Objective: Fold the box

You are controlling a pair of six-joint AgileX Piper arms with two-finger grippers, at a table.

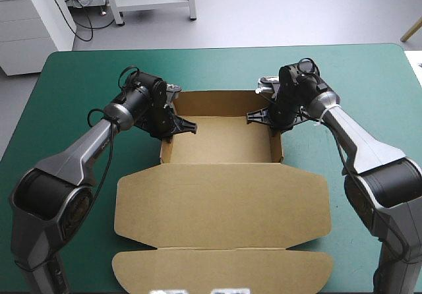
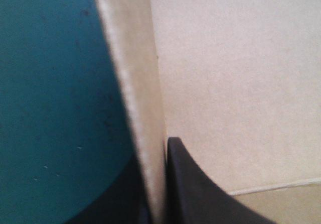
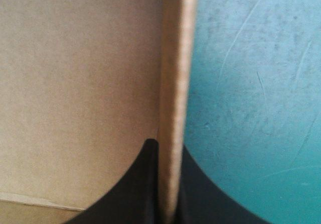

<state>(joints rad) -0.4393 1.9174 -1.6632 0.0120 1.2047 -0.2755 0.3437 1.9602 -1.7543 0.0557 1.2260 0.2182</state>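
The brown box [image 1: 221, 146] stands as an open tray at the table's middle, its walls raised, with the lid [image 1: 224, 205] flat toward the near edge. My left gripper [image 1: 173, 126] is shut on the box's left wall [image 2: 133, 83], one black finger [image 2: 193, 194] inside the tray and the other outside over the teal-green cover. At the other side, my right gripper [image 1: 267, 117] is shut on the box's right wall [image 3: 173, 93] in the same way, a finger [image 3: 135, 189] inside and its partner outside.
The teal-green cover [image 1: 66, 96] lies bare to the left, right and behind the box. The lid's tuck flap [image 1: 221, 271] reaches close to the table's near edge.
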